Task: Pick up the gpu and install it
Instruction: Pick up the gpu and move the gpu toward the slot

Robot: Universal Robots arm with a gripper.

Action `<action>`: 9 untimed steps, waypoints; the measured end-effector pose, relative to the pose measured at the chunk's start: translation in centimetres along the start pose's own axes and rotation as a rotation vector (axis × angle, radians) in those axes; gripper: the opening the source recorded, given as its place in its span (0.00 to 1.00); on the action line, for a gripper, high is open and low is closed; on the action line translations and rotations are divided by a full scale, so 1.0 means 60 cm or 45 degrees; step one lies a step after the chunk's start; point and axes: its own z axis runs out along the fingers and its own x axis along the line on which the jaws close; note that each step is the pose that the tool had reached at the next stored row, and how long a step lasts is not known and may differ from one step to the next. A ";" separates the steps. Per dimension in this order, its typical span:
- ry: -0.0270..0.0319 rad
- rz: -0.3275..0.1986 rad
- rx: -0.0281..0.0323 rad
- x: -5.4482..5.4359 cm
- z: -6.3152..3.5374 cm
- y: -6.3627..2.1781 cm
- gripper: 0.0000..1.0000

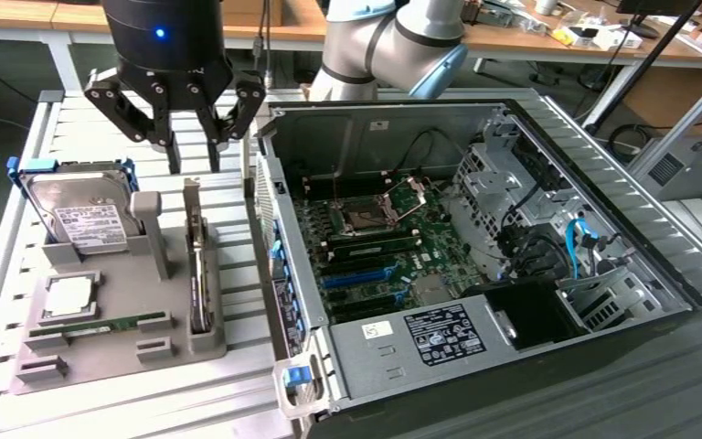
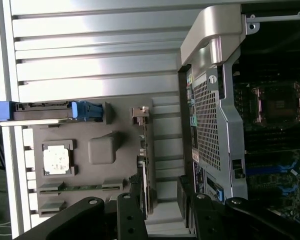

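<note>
We see the black gripper hanging with its two fingers apart above the gray molded holder on the ribbed aluminium table. The gpu stands on its long edge in a slot of that holder, a thin flat card with a dark board. The gripper is over about the middle of it. The fingertips do not touch it. In the wrist view the card shows edge-on as a narrow strip. It runs toward the gap of the gripper, with one black, hole-drilled finger on each side of it. To the exterior view's left of the card, a boxy silver hard drive with a white label leans in a blue frame. Nearer the camera, a square metallic processor lies flat in its pocket, and a long narrow green memory stick sits in a groove just in front of it. On the exterior view's right, just beside the holder, lies the open computer case, made of bare sheet steel with a perforated wall. Inside it we see the green motherboard with blue and black slots and an open square socket. The smooth gray arm, with a blue joint cap, curves behind the case.
</note>
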 end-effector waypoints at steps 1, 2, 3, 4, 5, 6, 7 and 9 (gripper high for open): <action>0.0000 0.000 -0.0001 0.000 0.001 0.000 0.42; 0.0002 0.000 0.0001 0.000 0.002 0.000 0.42; 0.0001 0.000 0.0001 0.001 0.003 0.000 0.42; 0.0000 0.000 -0.0001 0.001 0.004 0.000 0.42; -0.0001 0.000 -0.0002 0.001 0.006 0.000 0.42; -0.0001 0.000 -0.0002 0.001 0.007 0.000 0.42; -0.0001 0.000 -0.0001 0.002 0.008 0.000 0.42; 0.0000 0.000 -0.0001 0.003 0.011 -0.001 0.42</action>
